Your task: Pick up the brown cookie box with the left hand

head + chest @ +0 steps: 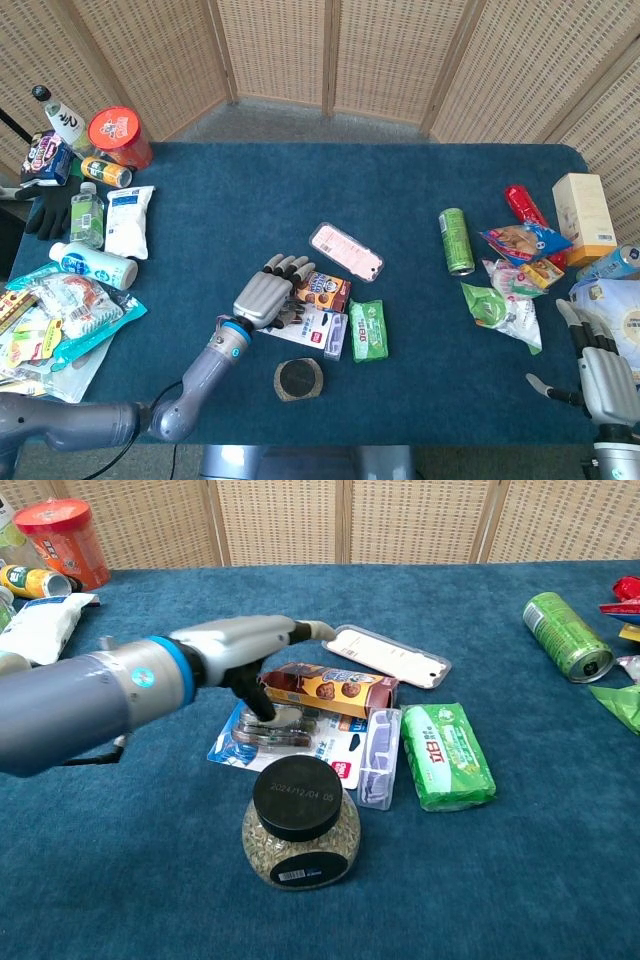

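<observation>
While the left hand (264, 296) hovers over the middle clutter, its fingers (312, 630) are spread and released, gripping nothing. Cookie box (335, 689) lies flat just beyond and slightly right of the fingertips; in the head view they overlap its near-left end, but whether they touch it cannot be told. Its long axis runs left to right across the surface (200, 240), roughly crosswise to the reach of the fingers, so a grasp would probably span the short width, thumb on the near edge.

Box sits partly on a toothbrush pack (275, 730), which lies under the palm. White tray (386, 655) is further out past the fingertips; green pack (447, 755) and a clear case (378, 756) sit to their right; a black-lidded jar (298, 820) stands back behind the wrist, nearer the robot.

Right hand (601, 378) hovers far off at the surface's right edge, fingers apart, holding nothing. Left is plainly the nearer hand.

Judgement: reach nearly complete; closing on the box not yet done.
</observation>
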`<state>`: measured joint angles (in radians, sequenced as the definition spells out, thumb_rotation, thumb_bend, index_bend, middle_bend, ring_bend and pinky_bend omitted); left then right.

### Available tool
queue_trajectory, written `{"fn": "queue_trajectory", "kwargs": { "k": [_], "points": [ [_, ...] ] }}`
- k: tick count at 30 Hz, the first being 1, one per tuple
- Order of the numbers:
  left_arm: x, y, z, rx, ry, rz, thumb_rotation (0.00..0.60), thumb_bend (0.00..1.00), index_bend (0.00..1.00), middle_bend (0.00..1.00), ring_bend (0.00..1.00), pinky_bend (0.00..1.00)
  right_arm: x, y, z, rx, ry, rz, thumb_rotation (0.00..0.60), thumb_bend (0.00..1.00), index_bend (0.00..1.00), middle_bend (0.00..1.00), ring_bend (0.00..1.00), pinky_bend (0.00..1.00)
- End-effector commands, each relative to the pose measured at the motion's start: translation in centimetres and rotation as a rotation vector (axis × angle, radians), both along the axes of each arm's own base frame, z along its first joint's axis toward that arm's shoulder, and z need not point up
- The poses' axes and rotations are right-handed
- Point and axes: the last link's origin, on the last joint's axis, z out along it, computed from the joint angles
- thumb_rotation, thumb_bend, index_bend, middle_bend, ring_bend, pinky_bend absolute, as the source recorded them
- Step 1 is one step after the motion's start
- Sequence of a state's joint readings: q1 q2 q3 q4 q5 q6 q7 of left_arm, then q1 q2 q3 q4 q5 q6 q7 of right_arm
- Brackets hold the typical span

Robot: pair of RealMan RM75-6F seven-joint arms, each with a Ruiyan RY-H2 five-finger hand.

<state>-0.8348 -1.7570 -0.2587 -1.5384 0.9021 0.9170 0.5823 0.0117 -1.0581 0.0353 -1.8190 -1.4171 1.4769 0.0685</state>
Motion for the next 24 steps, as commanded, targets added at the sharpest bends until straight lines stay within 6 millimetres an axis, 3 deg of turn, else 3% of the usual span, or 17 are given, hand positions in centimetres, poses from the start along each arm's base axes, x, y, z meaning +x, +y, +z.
{"fn": "queue_trajectory", "kwargs": {
  "k": [1,7,11,14,15,19,22,24],
  "points": [
    [1.1,0.3,-1.2,-0.022,-0.009,-0.01,0.6,0.41,0.0,0.0,0.0,0.0,-0.2,0.4,0.4,-0.011,-0.004,-0.007,0.6,0.1,0.0,0.0,0.0,0.0],
    [1.9,1.0,-2.7,0.004,0.043,-0.051,0.6,0.41,0.09,0.03,0.01,0.0,-0.4,1.3,1.0,-0.036,-0.038,-0.01,0.6,0.1,0.0,0.0,0.0,0.0],
    [2.2,1.5,-3.7,0.055,0.105,-0.093,0.6,0.41,0.15,0.05,0.07,0.0,-0.7,2.4,1.5,-0.076,-0.058,-0.03,0.6,0.1,0.0,0.0,0.0,0.0],
    [2.6,1.6,-4.3,0.061,0.104,-0.095,0.6,0.42,0.18,0.09,0.16,0.0,-1.1,3.0,1.8,-0.09,-0.045,-0.05,0.6,0.1,0.0,0.0,0.0,0.0],
    [2.7,1.6,-4.4,0.071,0.103,-0.1,0.6,0.43,0.21,0.13,0.23,0.03,-1.1,3.2,1.9,-0.091,-0.045,-0.052,0.6,0.1,0.0,0.0,0.0,0.0],
    [3.0,1.8,-4.4,0.116,0.07,-0.104,0.6,0.48,0.35,0.34,0.49,0.32,-0.8,3.4,2.1,-0.1,-0.053,-0.042,0.6,0.1,0.0,0.0,0.0,0.0],
    [2.7,2.0,-3.6,0.16,0.021,-0.098,0.6,0.5,0.41,0.43,0.56,0.41,-0.5,3.3,2.2,-0.1,-0.05,-0.032,0.6,0.1,0.0,0.0,0.0,0.0],
    [2.2,2.0,-2.6,0.186,-0.019,-0.086,0.6,0.5,0.42,0.43,0.57,0.43,-0.4,3.1,2.1,-0.096,-0.051,-0.027,0.6,0.1,0.0,0.0,0.0,0.0]
  ]
}}
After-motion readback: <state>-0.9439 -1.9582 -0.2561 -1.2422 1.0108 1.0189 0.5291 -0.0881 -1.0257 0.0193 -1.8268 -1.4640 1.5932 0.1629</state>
